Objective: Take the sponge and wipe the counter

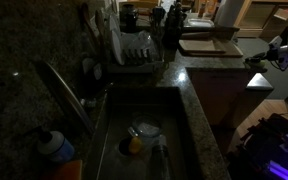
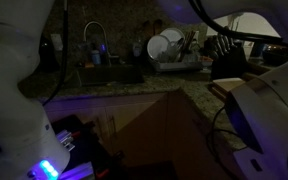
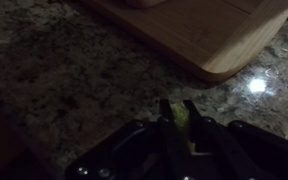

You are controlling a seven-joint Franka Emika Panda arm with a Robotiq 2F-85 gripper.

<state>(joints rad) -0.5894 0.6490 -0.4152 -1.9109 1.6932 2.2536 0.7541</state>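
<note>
sponge in the grip, wiping not yet shown

sponge (image 3: 182, 122) shows only as a yellow-green sliver in the wrist view, pinched between the two fingers of the gripper (image 3: 180, 108). the jaws stand nearly together with the pad between them, so they look clamped on it. the pick-up seems done.

the gripper hangs over bare speckled counter (image 3: 74, 70), just short of the rounded corner of a wooden board (image 3: 214, 35). the light is too dim to tell whether the sponge touches the granite or rides just above it. no wet streak or wiped track can be made out.

in an exterior view the same board (image 1: 209, 46) lies on the counter beyond the sink (image 1: 184, 125), where an orange-yellow lump (image 1: 134, 146) sits at the bottom. that lump is not the sponge.

what is left, by my reading, is the wiping itself: pressing the pad down and sweeping it over the open granite beside the board.
</note>
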